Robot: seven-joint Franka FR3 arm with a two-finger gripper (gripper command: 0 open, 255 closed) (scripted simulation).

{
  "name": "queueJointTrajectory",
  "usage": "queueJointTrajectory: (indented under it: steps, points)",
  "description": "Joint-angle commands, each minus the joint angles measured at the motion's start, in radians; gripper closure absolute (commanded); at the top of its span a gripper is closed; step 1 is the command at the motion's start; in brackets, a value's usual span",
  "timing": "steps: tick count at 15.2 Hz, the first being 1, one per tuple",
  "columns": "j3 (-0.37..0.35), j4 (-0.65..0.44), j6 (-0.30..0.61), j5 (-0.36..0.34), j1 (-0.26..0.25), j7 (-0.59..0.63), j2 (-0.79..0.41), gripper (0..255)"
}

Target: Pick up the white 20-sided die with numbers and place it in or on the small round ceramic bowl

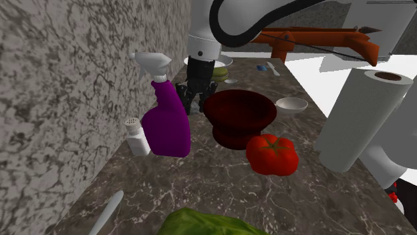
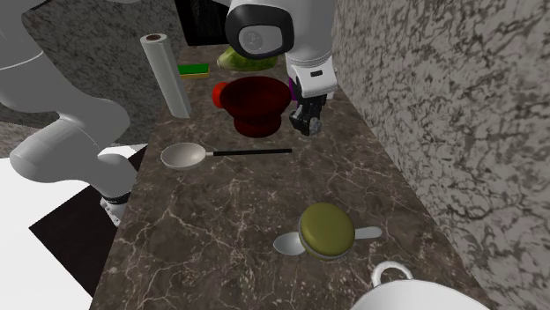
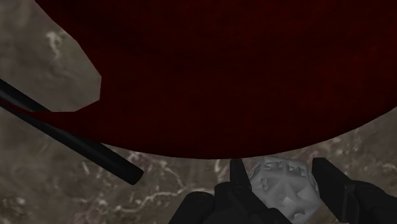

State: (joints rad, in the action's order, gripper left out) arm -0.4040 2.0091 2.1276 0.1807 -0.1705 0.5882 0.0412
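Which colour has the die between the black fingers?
The die is pale grey with faint numbers on its faces; the wrist view shows it best.

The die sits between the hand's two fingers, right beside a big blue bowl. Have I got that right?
Not quite: the bowl is dark red, not blue. The wrist view shows the pale die between the two fingers of the hand, right beside the big dark red bowl.
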Motion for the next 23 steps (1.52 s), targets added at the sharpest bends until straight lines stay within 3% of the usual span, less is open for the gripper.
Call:
queueJointTrajectory:
  steps: [1,23]
  points:
    - [0.0,0.0,0.0,0.0,0.0,0.0,0.0,255]
    - [0.009,-0.277,-0.291,-0.013,0.007,0.037,0.017,255]
